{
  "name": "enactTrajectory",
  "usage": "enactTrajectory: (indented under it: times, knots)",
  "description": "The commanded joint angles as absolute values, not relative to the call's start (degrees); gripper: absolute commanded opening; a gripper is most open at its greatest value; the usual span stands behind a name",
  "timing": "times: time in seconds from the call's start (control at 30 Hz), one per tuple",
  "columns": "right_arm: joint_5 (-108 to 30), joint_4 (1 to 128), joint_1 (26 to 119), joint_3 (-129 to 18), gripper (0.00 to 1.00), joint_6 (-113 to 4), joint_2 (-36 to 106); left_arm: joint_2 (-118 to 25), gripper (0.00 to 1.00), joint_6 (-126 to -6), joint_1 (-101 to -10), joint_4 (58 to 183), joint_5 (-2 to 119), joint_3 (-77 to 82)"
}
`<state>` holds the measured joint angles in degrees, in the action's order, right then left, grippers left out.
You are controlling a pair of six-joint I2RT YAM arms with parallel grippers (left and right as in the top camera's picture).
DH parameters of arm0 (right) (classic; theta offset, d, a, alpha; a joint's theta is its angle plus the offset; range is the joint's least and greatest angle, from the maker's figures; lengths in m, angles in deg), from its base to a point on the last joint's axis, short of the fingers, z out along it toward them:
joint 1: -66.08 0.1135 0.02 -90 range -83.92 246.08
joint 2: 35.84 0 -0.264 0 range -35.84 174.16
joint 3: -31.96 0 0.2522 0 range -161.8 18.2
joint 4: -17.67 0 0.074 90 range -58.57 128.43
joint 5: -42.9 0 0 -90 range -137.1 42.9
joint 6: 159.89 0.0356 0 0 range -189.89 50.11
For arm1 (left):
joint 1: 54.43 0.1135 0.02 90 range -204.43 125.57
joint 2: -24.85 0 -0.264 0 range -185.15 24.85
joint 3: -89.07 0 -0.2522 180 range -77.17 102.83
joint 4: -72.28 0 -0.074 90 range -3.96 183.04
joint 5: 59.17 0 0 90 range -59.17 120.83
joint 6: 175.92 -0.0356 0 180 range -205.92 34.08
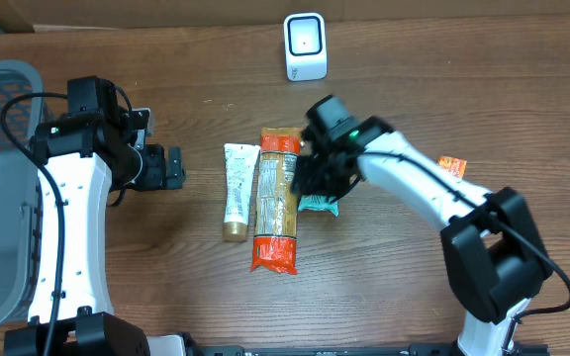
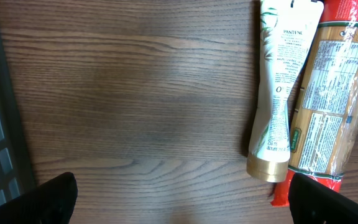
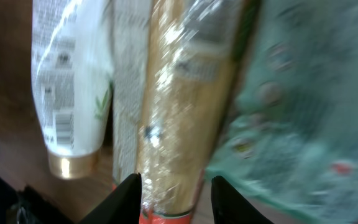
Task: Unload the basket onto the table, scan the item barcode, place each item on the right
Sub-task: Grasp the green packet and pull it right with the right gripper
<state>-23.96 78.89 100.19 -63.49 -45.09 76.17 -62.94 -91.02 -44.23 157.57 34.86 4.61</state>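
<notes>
Right gripper (image 3: 176,194) straddled pasta pack (image 1: 276,203) mid-table, at 6 o'clock of barcode scanner (image 1: 305,46); partly open, blurred. Left gripper (image 1: 175,167) released, empty, 9 o'clock of Pantene tube (image 1: 237,193).

You have long pasta packet (image 1: 275,222) lying flat mid-table: clear film, red ends, white printed label facing up, long axis running front to back. White Pantene tube (image 1: 237,193) lies parallel just beside its left edge, gold cap toward near side; barcode (image 3: 62,127) shows near cap. Teal packet (image 1: 318,204) touches pasta packet's right side, partly hidden. White scanner (image 1: 305,45) stands well apart at far edge, dark-framed pale square on its face.
</notes>
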Motion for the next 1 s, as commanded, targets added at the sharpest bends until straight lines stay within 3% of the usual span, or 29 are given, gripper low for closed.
enactTrajectory:
  times: [0.0, 0.27, 0.53, 0.77, 0.97]
  knots:
    - [-24.33, 77.49, 102.79, -62.18, 0.39, -44.13, 75.44, -63.05, 1.00, -92.11, -44.34, 157.57, 34.84, 4.61]
    - [-25.14, 72.16, 103.84, -56.95, 0.41, -39.63, 75.47, -63.05, 1.00, -92.11, -44.34, 157.57, 34.84, 4.61]
    - [-26.72, 74.50, 102.29, -55.71, 0.40, -39.69, 75.47, -63.05, 0.99, -92.11, -44.34, 157.57, 34.86, 4.61]
    - [-26.89, 79.28, 94.50, -55.73, 0.33, -41.38, 75.44, -63.05, 1.00, -92.11, -44.34, 157.57, 34.84, 4.61]
    - [-27.94, 81.73, 86.00, -55.73, 0.33, -45.14, 75.44, -63.05, 1.00, -92.13, -44.34, 157.57, 34.86, 4.61]
